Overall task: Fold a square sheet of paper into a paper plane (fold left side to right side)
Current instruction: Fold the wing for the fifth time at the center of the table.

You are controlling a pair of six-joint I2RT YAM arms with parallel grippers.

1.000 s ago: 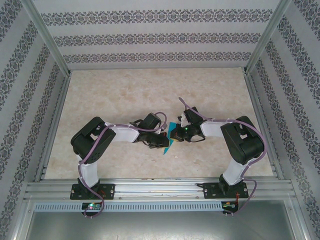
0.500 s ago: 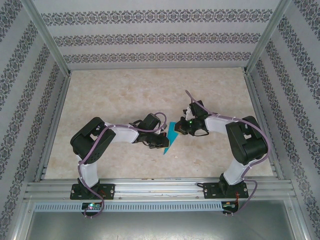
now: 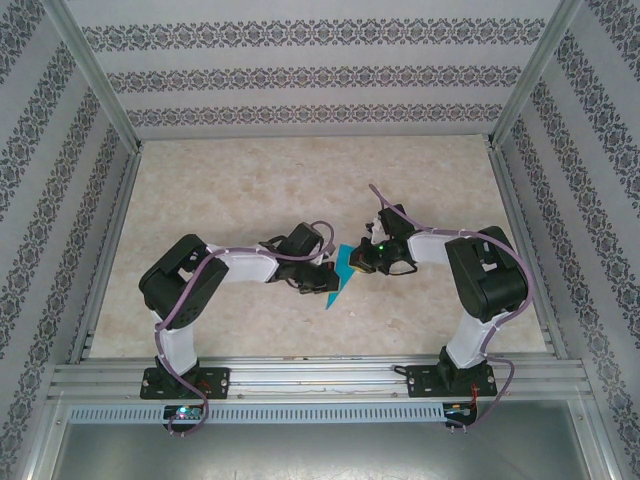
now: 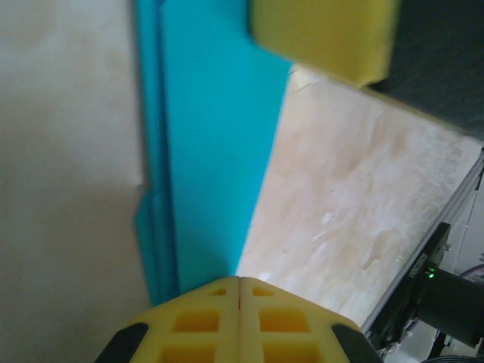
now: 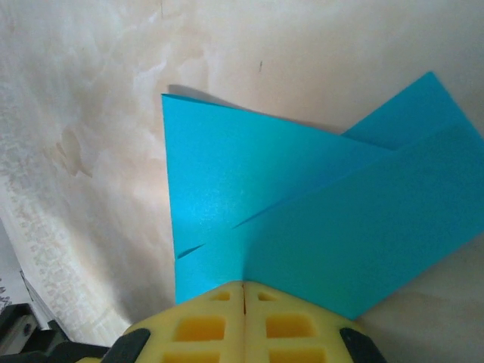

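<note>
Teal paper plane [image 5: 302, 204] on table [image 3: 250, 180]; both jaws closed at its edges.

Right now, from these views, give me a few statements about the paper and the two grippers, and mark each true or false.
1. The left gripper and right gripper are both shut on the teal paper. True.
2. The teal paper is one flat, unfolded layer. False: it is folded, with layers overlapping.
3. The teal paper sits between the two grippers, over the table. True.
4. The teal paper lies against the far wall. False: it is nearer the arms' bases.
</note>
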